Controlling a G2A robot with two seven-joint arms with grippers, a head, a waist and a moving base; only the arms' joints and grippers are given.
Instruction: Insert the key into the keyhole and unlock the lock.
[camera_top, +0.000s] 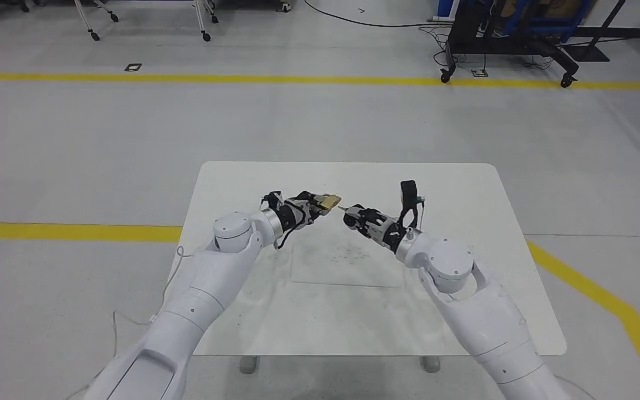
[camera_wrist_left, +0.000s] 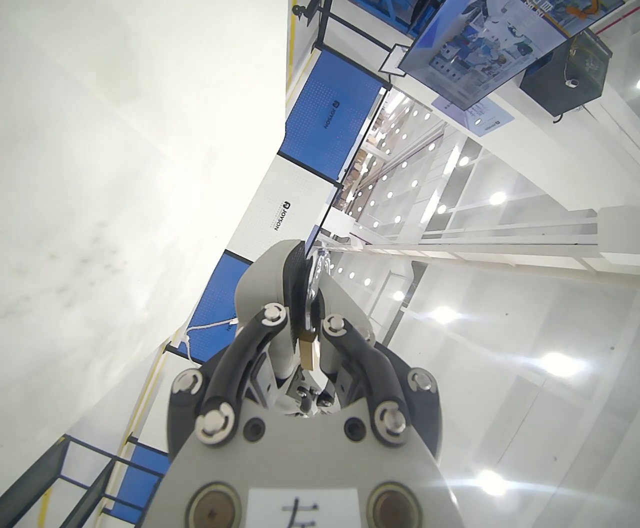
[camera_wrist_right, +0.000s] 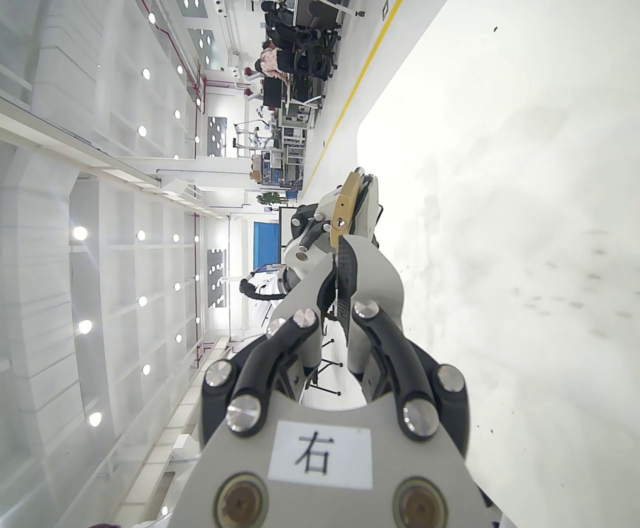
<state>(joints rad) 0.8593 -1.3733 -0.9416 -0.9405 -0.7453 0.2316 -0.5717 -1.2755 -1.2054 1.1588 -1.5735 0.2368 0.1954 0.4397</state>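
- The lock (camera_top: 327, 202) hangs above the counter (camera_top: 470, 300), at about 11 o'clock from the counter's middle in the top view. It is clamped in the left tool (camera_top: 316, 205), whose fingers are drawn narrow on the brass body.
- The right tool (camera_top: 352, 214) sits just beside the lock at about 4 o'clock, its fingers pinched nearly together. A thin sliver that I take for the key (camera_top: 343, 210) bridges the gap towards the lock.
- In the right wrist view the keyhole (camera_wrist_right: 340, 220) faces that tool as a small dark spot just off its fingertips. I cannot tell whether the key's tip has entered.
- The step in hand, as I judge it, is seating the key. Line the blade's flat with the slot and push slowly, straight along the lock's axis, with the left tool held rigid.
- Turn only once the blade is fully in. Twisting early could bend it or slip the lock in its grip.
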